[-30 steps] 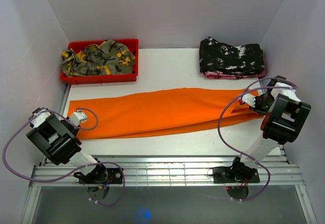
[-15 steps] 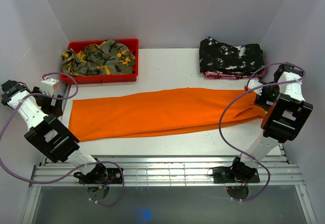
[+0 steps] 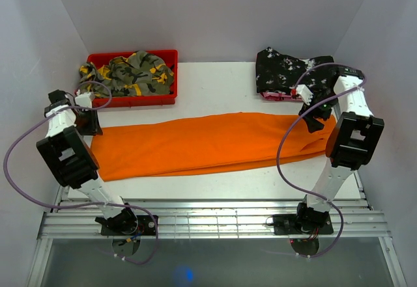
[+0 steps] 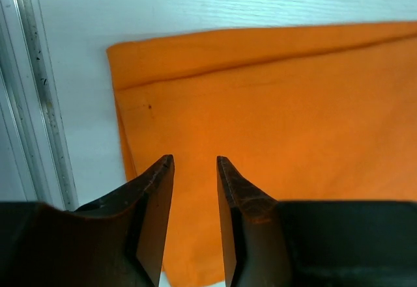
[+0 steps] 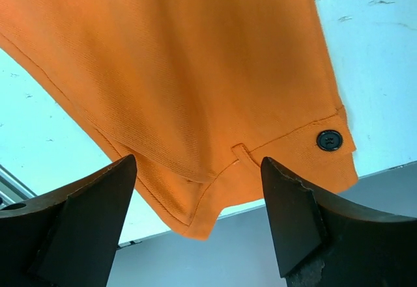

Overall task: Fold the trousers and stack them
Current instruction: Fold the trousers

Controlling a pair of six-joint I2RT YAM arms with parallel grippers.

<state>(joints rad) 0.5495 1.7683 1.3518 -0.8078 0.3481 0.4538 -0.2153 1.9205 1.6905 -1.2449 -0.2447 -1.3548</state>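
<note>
The orange trousers lie flat and lengthwise across the table, leg ends at the left and waist at the right. My left gripper hangs over the leg-end hem. In the left wrist view its fingers stand a little apart with only the cloth below them and nothing between. My right gripper hovers over the waist end. Seen from the right wrist, its jaws are wide apart above the waistband, with its black button in view.
A red bin at the back left holds a camouflage garment. A black white-speckled garment lies folded at the back right. Grey walls close in on three sides, and a metal rail runs along the near edge.
Both arms swung from the near side toward the back, over the ends of the trousers. The right gripper opened and let go of the waist end. The left jaws widened, then narrowed.
</note>
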